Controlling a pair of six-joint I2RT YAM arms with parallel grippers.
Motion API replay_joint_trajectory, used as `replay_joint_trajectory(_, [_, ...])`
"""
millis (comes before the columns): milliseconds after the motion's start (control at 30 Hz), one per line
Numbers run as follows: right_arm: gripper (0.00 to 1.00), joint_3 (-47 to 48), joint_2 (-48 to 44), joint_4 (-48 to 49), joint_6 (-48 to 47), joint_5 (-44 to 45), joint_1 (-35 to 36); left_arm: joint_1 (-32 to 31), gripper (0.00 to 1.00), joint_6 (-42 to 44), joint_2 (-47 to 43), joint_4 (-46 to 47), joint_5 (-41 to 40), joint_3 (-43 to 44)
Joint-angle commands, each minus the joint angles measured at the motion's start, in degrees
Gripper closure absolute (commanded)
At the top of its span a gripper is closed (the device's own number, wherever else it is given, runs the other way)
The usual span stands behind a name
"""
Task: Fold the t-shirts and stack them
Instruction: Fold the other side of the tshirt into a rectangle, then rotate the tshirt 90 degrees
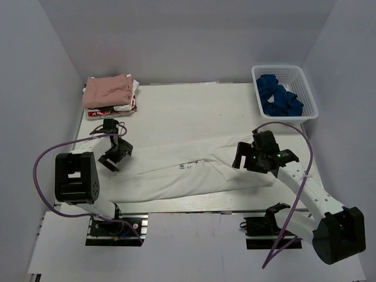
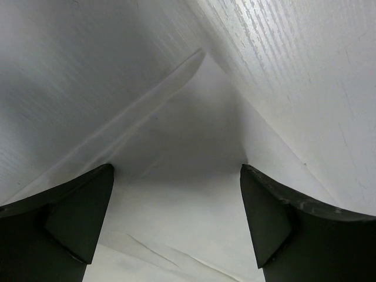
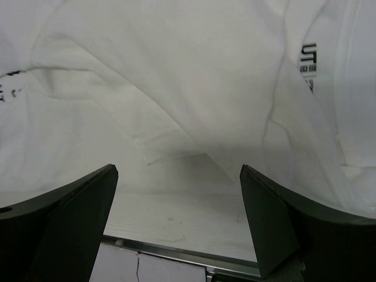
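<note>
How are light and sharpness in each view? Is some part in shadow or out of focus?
Top external: even light, sharp, but the large white cloth t-shirt barely stands out from the pale table. Left wrist: grey shadow on the cloth between the black fingers. Right wrist: bright cloth, slightly soft dark lettering.

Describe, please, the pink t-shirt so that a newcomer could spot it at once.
Start at the table and go to its far left corner, where folded clothes are stacked. The pink t-shirt lies on top, plain, unlike the red-and-white printed shirt beneath it.
</note>
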Motion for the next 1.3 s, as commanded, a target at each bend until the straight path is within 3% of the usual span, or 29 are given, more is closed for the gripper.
replay_joint_trajectory(0, [0.1,6.7,0.57,-1.24,-5.31,1.16,2.55,0.02,0.01,0.79,1.24,0.8,-1.73,-0.3])
replay_joint_trajectory(367, [0.1,6.81,12.7,2.54,-5.5,4.4,19.33,0.02,0.01,1.4,-5.7,-4.83,0.72,7.44])
replay_joint_trajectory(567, [0.28,5.93,18.78,1.92,-3.3,11.6,21.1,0.02,0.01,2.63,-14.93,-6.24,2.92,6.75])
replay_joint_trajectory(700, [0.32,5.49,22.02,2.97,-1.81,13.89,21.63,0.02,0.01,3.34,-19.58,-6.24,3.54,4.29])
replay_joint_trajectory(833, [0.44,5.31,23.35,4.2,-1.45,15.21,21.72,0.02,0.01,3.34,-20.3,-6.24,3.54,3.58])
replay_joint_trajectory(967, [0.73,5.4,22.74,5.43,-1.01,16.27,21.81,0.02,0.01,3.34,-20.3,-6.24,3.54,3.05])
replay_joint_trajectory(1133, [0.85,6.01,21.42,5.61,-0.66,17.24,21.63,0.02,0.01,3.86,-19.78,-5.1,4.15,2.52])
replay_joint_trajectory(1200, [1.0,6.45,21.24,5.61,-0.74,17.41,21.63,0.02,0.01,4.39,-19.25,-4.57,4.68,2.52])
replay_joint_trajectory(1267, [1.0,7.06,21.5,5.26,-1.09,17.15,21.72,0.02,0.01,4.39,-19.24,-4.57,5.2,1.99])
